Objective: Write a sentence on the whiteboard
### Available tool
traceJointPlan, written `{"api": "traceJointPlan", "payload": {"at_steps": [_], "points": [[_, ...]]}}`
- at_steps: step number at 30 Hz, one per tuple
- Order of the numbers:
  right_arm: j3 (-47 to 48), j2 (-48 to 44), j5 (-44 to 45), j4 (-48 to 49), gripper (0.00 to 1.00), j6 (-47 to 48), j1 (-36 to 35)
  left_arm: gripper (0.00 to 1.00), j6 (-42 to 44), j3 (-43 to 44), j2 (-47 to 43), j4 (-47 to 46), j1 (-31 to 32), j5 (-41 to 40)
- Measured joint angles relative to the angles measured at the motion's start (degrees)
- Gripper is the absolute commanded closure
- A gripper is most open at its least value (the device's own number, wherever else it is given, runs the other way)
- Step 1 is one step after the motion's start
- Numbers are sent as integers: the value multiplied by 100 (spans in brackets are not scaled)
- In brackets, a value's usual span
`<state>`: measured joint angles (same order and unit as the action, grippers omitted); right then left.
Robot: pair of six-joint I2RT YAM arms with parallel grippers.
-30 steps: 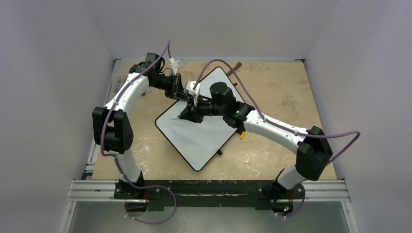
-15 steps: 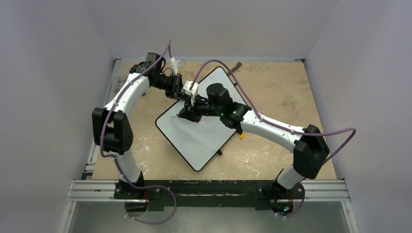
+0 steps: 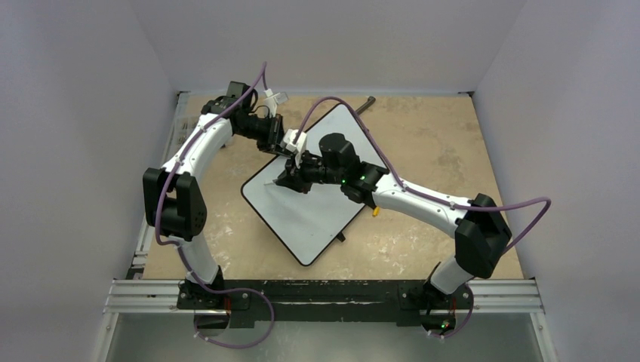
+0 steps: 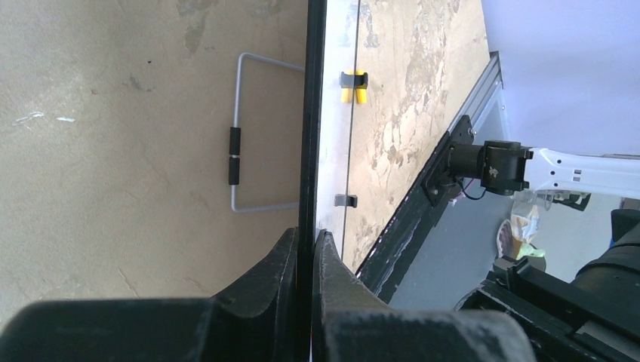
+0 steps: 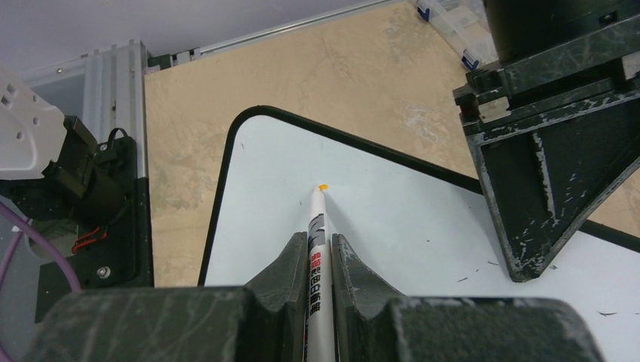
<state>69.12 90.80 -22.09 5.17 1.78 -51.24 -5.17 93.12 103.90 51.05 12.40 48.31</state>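
The whiteboard (image 3: 317,211) lies as a diamond on the tan table, with no orange lettering visible on it. My left gripper (image 3: 289,145) is shut on the board's far-left rim; the left wrist view shows its jaws (image 4: 305,235) clamping the thin black edge (image 4: 311,113). My right gripper (image 3: 293,178) is shut on a white marker (image 5: 317,226). The marker's orange tip (image 5: 322,187) is at the white surface (image 5: 392,219) near the board's left corner. I cannot tell whether it touches. The left finger (image 5: 543,166) shows at the right of the right wrist view.
A small yellow piece (image 3: 375,211) sits at the board's right edge and also shows in the left wrist view (image 4: 353,84). A wire stand loop (image 4: 238,136) lies under the board. A dark bar (image 3: 367,102) lies at the far side. The metal rail (image 3: 324,294) runs along the near edge.
My right arm has shifted a little left and down, keeping the marker near the board's left corner. My left gripper has stayed clamped on the rim.
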Motion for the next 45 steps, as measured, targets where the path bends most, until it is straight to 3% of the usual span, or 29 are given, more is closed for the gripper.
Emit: {"api": "traceJointPlan", "payload": {"at_steps": [14,35,45], "points": [[-702,-245,15,282,100,-166,-240,100,33,0,0,-37,0,-35],[-398,-566,83,90,100,-411,-361,100,-26,0,-13,-20,17,-26],[-120,-417,879,234,100,-551,-361,100,-31,0,-33,-17,35,-33]]}}
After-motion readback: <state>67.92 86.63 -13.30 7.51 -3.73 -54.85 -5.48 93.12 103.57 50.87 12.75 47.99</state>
